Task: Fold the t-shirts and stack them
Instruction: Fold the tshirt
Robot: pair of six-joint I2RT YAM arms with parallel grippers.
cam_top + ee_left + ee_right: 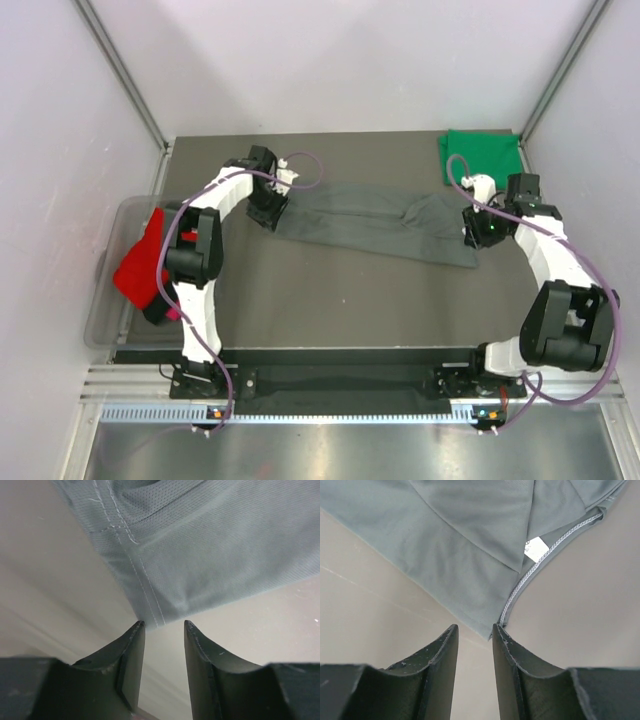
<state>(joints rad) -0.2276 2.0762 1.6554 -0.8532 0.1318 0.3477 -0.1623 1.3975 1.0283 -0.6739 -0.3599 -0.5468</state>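
While both grippers stand at its ends, the dark grey t-shirt [375,222] lies stretched lengthwise across the table [330,300]. The left gripper [163,624] is narrowly parted, a hem corner at its tips, unclamped. The right gripper [474,627] shows the same narrow gap at the opposite corner. A folded green t-shirt [482,155] lies at the far right corner. A red t-shirt [140,262] sits in the clear plastic tub [105,320].

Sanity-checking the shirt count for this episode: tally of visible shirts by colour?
dark grey t-shirt: 1
green t-shirt: 1
red t-shirt: 1
black cloth under the red: 1, mostly hidden
pink sliver beside it: 1, mostly hidden
Total: 5, the last 2 uncertain
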